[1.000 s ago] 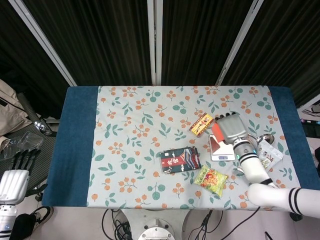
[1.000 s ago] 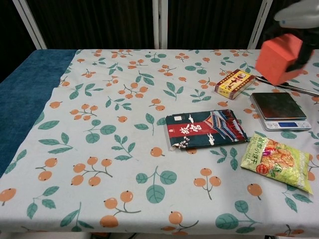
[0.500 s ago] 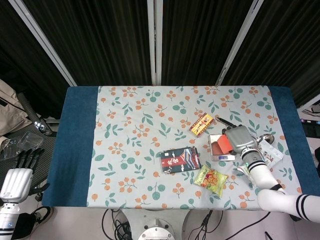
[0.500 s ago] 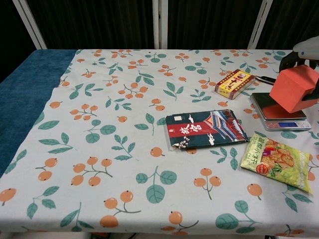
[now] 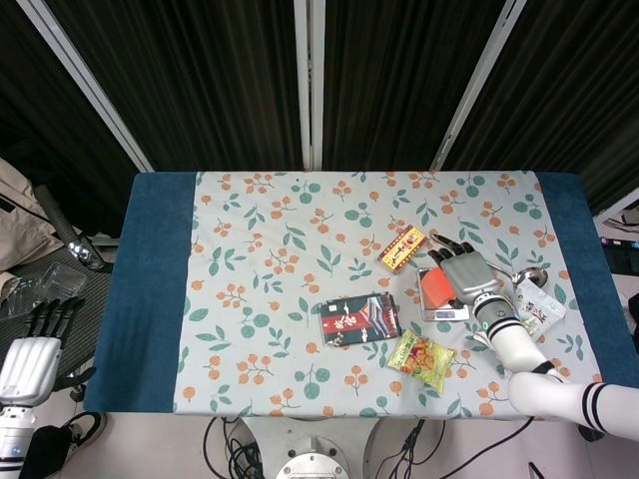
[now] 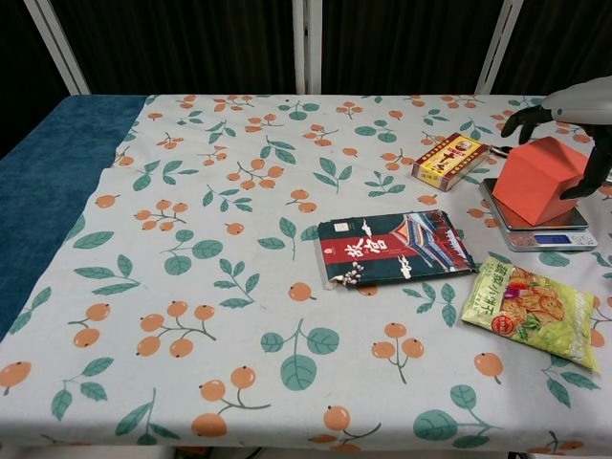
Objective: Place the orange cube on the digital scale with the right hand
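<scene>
The right robot hand is arched over the orange cube, its fingers spread at the cube's sides (contact cannot be confirmed). The cube is seated beneath it on the digital scale. A yellow box lies left of the hand on the tabletop.

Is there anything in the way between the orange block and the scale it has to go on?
Nothing visible is in the way. The orange cube already sits on the digital scale, with the right hand over it and its fingers around the cube. The yellow box and snack bag lie off to the sides.
</scene>
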